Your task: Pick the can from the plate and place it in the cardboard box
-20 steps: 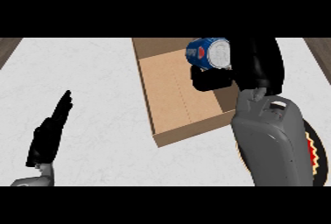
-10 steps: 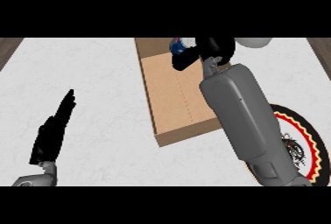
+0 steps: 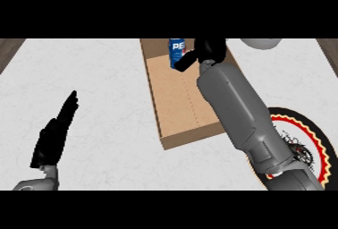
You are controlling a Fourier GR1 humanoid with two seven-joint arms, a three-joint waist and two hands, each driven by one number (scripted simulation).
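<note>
Left hand is resting at left, fingers straight & together. Can is now being held upright at far end of cardboard box, fwd & lower vs 1 s ago. Right hand is still curling round it, so release is likely nearing.

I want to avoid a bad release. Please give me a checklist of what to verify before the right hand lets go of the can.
1. Can held: ok. The right hand curls round the blue can.
2. Can above the cardboard box: ok. It is at the far end, between the walls.
3. Can upright: ok, roughly.
4. Can resting on the box floor: cannot tell from this view.
5. Can off the plate: ok. The plate lies at the lower right, partly hidden by the forearm.
6. Left hand out of the way: ok. It rests open at the left of the counter, apart from the box.
</note>
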